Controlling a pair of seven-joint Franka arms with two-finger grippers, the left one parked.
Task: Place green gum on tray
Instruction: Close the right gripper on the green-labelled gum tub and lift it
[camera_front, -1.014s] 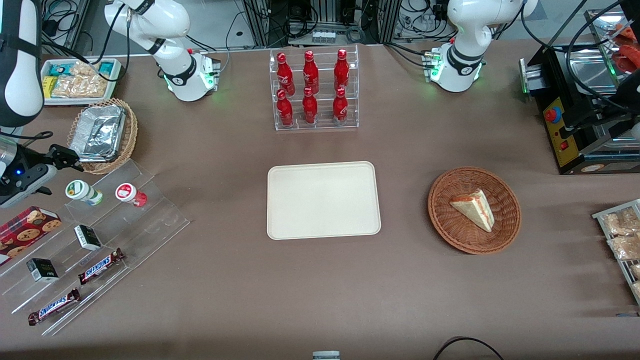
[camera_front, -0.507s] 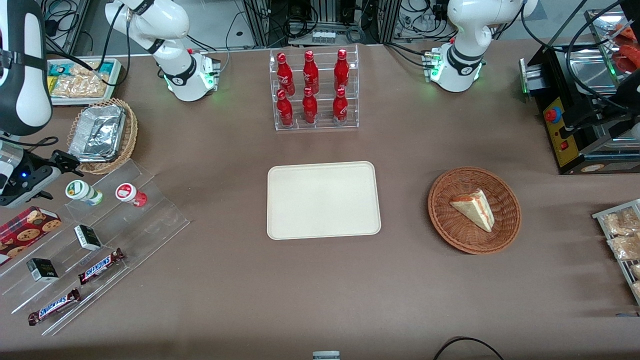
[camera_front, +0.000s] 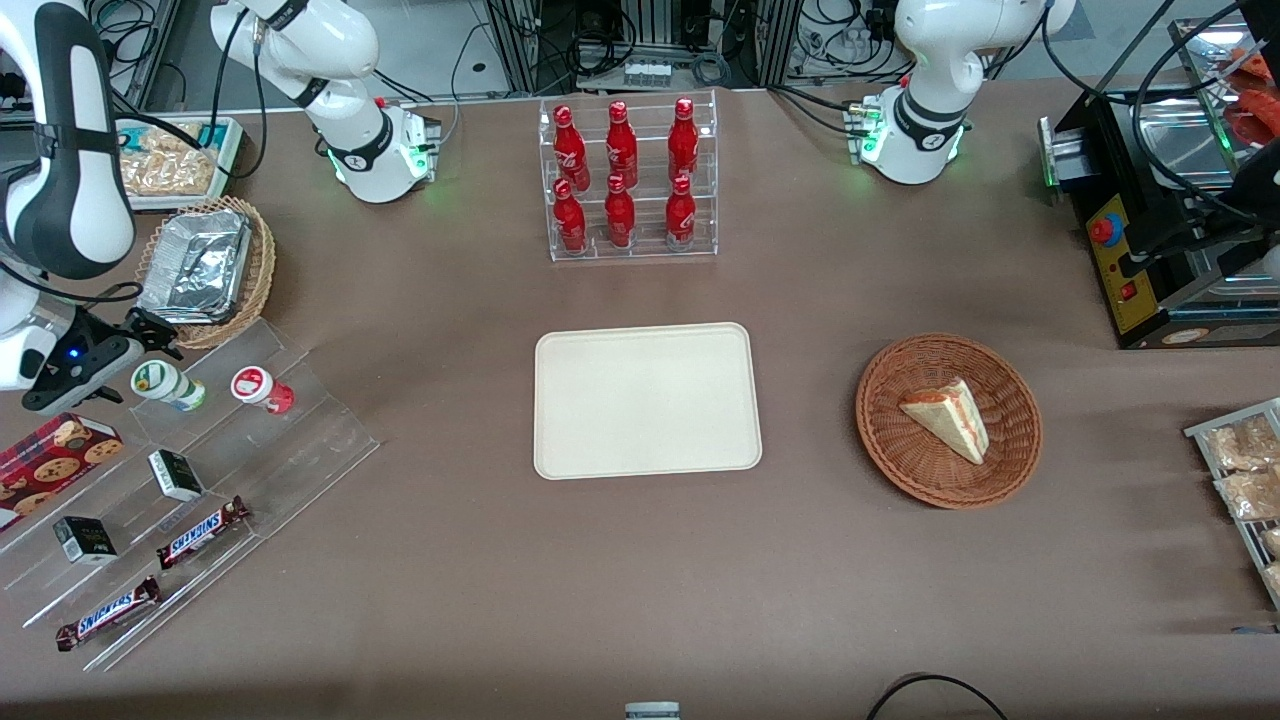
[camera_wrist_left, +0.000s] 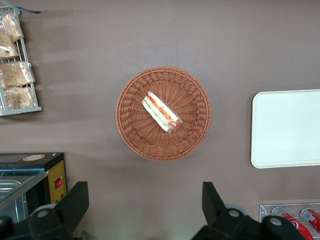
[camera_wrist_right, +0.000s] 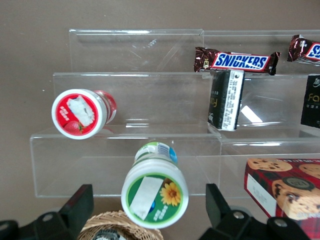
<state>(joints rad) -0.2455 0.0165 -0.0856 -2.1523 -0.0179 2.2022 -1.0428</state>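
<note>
**Gripper poised above the green gum on the clear stand**

Up on the top step of the clear acrylic stand (camera_front: 200, 480), the green gum (camera_front: 166, 383) is a small cylinder with a green body and a broad white round lid, well apart from the tray (camera_front: 647, 400). Just beside it, one step lower, sits the red gum (camera_front: 262, 389), of the same build but red-bodied. The tray is a smooth, matte cream rectangle with rounded corners and a low raised rim, lying bare in the middle of the brown table (camera_front: 800, 600).

The gripper (camera_wrist_right: 150, 220) hangs over the green gum (camera_wrist_right: 155, 187), its two dark fingers (camera_wrist_right: 75, 207) spread wide on either side of the lid without touching it, holding nothing. From the front the gripper (camera_front: 150, 335) shows only as a dark shape at the arm's tip, just beside the bottle and next to a wicker basket (camera_front: 255, 275) lined with crinkled foil.

The right wrist view shows the lid's face: a green disc with a white patch and an orange flower, while the red gum (camera_wrist_right: 80, 114) bears a strawberry. It also shows a Snickers bar (camera_wrist_right: 237, 61), a black box (camera_wrist_right: 225, 100) and a cookie box (camera_wrist_right: 285, 187) on the steps. The left wrist view alone looks straight down on a woven round basket (camera_wrist_left: 131, 125) holding a sandwich wedge (camera_wrist_left: 161, 111), and catches one end of the tray (camera_wrist_left: 285, 127).
</note>
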